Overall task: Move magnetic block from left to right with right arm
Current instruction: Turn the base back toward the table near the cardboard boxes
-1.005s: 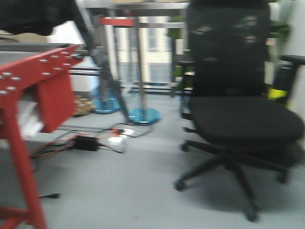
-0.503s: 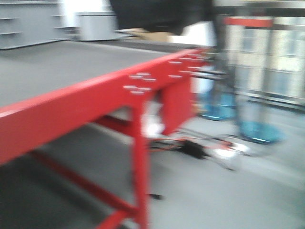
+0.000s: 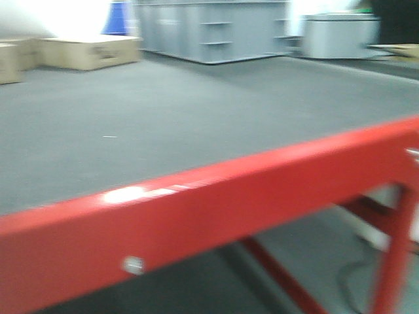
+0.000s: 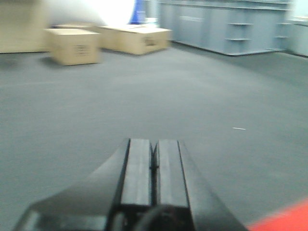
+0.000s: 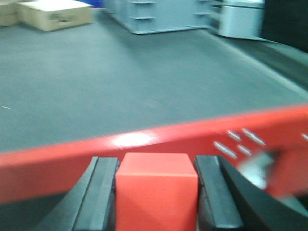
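Grey table (image 3: 196,111) with red edge (image 3: 229,196) filled the views. Right claw (image 5: 156,166) was clamped on the red block (image 5: 156,197), held just short of that edge. Left claw (image 4: 154,154) was pressed closed, empty. Doing it well meant a firm squeeze, clearing the edge, lowering flat at right.

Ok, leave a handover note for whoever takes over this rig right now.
Right claw: shut on the magnetic block, held just short of the table's red edge rail.
Left claw: shut, empty, facing the grey tabletop.
Done: block is picked up.
Left: carry it to the right side, set it down, release. The views are blurred, so no drop spot shows.
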Available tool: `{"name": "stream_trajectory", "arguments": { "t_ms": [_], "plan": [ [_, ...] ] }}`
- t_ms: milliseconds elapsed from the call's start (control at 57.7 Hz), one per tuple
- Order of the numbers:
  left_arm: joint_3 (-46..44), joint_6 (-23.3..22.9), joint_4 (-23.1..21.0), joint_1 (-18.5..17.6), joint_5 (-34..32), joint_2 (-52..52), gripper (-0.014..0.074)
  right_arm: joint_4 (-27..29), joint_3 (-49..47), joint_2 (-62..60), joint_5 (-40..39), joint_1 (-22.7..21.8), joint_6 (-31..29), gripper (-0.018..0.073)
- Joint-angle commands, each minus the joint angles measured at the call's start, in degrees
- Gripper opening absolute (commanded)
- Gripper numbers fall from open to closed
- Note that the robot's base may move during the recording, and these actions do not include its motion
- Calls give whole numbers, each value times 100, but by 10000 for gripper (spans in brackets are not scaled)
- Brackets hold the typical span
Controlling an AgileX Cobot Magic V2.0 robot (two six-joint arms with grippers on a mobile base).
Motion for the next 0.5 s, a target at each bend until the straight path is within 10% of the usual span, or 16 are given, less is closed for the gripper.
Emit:
{"name": "stream_trajectory", "arguments": {
  "t_ms": [0,485],
  "plan": [
    [25,-34,-27,-34,-483,-56,-126,-35,-136,93,-491,-22,-33,225],
    [25,-34,-27,-34,-483,-56,-126,-35,-136,93,-491,-22,-33,225]
  ]
}}
